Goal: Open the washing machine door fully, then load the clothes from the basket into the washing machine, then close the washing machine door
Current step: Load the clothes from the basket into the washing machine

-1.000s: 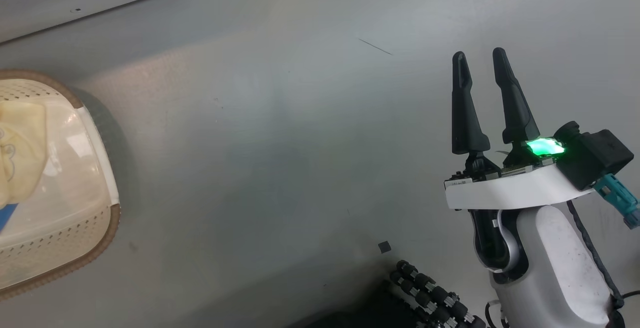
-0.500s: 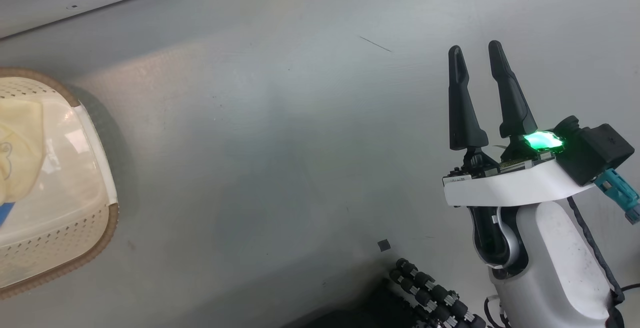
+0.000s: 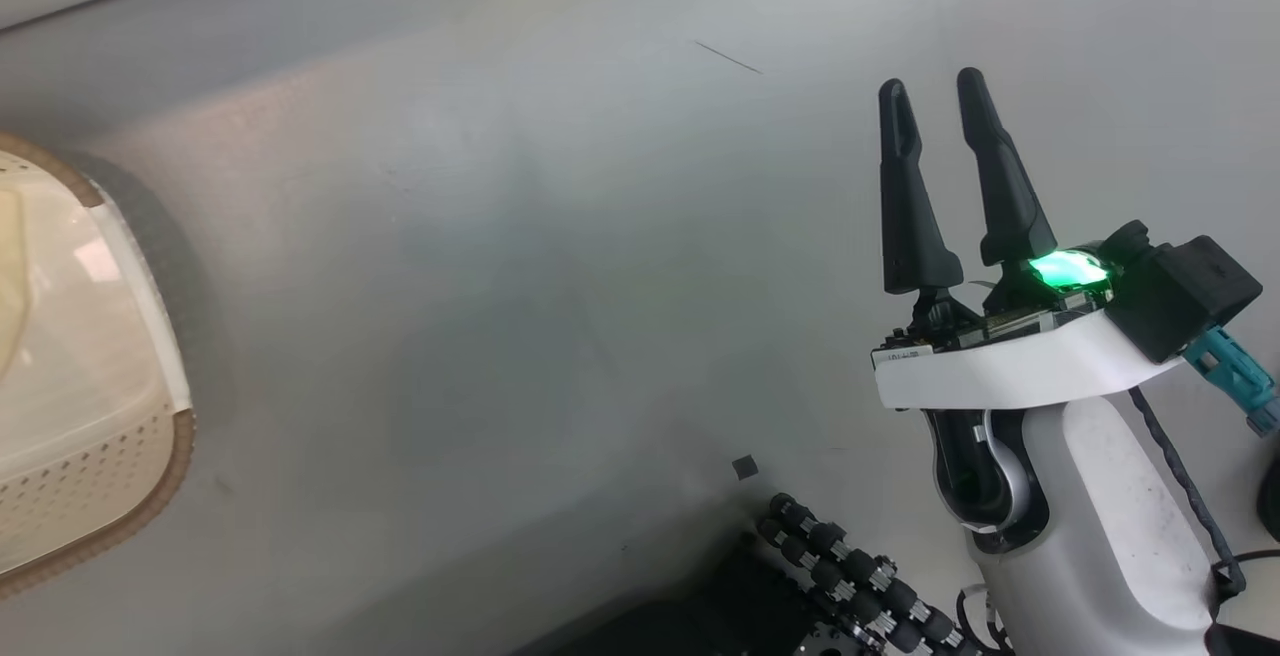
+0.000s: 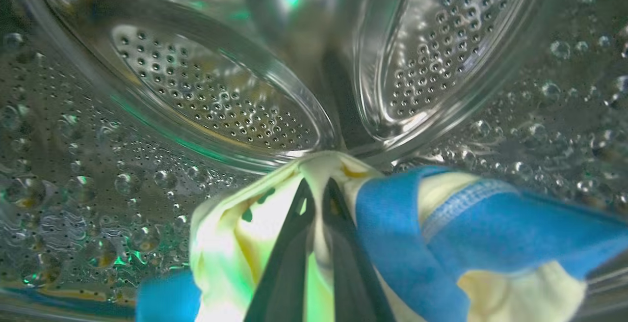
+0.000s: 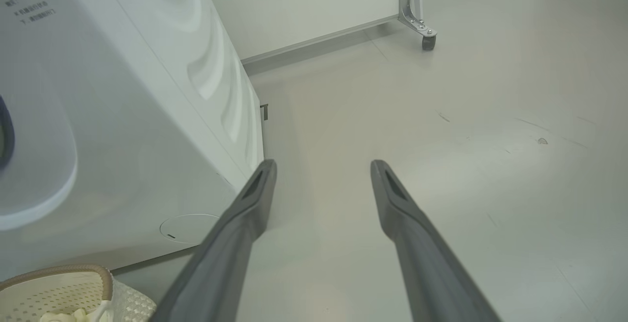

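Note:
In the left wrist view my left gripper (image 4: 319, 184) is inside the washing machine's steel perforated drum (image 4: 211, 101), shut on the clothes (image 4: 235, 233), a cream-yellow fabric with bright blue parts (image 4: 471, 233). My right gripper (image 3: 932, 86) hangs open and empty over the floor, well right of the basket (image 3: 150, 496). The basket's cream perforated wall and brown rim sit at the head view's left edge. The right wrist view has the open right gripper (image 5: 324, 165) beside the white washing machine (image 5: 122, 130), with the basket (image 5: 59, 287) at the bottom left. The washing machine door is out of view.
Grey floor spreads around the right arm. A black roller wheel lies at the bottom of the head view. A metal frame leg on a castor (image 5: 428, 41) stands far off by a white wall panel.
The whole head picture has slid left and up, so the camera has moved and the basket now sits further off the left edge. The right gripper stays open.

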